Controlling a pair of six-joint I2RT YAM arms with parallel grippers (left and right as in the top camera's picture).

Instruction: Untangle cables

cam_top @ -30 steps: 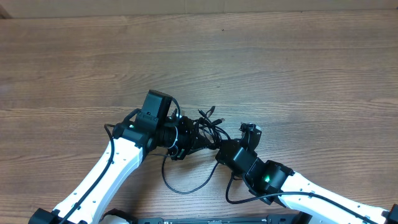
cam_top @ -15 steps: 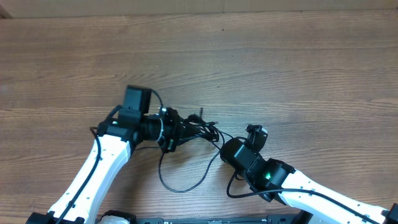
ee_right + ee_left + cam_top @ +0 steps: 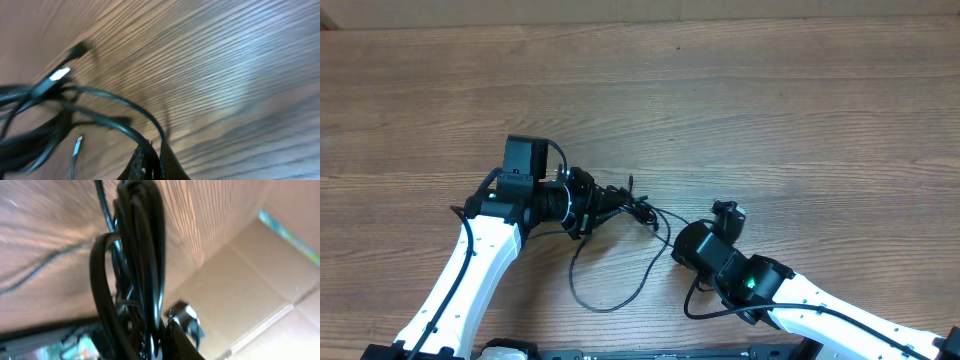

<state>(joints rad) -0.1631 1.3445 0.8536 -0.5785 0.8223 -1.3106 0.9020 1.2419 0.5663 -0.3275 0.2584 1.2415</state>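
The cables [image 3: 625, 206] are thin black cords bunched in a small knot at the table's middle. One long strand [image 3: 610, 306] loops toward the front edge. My left gripper [image 3: 595, 205] lies on its side at the knot's left end, shut on the bundle. In the left wrist view the cords [image 3: 142, 255] run straight up out of the left gripper [image 3: 155, 342]. My right gripper [image 3: 674, 244] is right of the knot, shut on one strand. That strand [image 3: 112, 102] arches out of the right gripper [image 3: 152, 162]. A silver plug [image 3: 59, 75] shows at the left.
Bare wooden table [image 3: 770, 110] stretches behind and to both sides of the arms. A cardboard wall [image 3: 260, 265] stands along the far edge. The right arm's own thicker black cable [image 3: 705, 308] curls near the front edge.
My left gripper has moved left with the knot, away from the right gripper. The bundle has drawn out longer between them, and the front loop shifted left.
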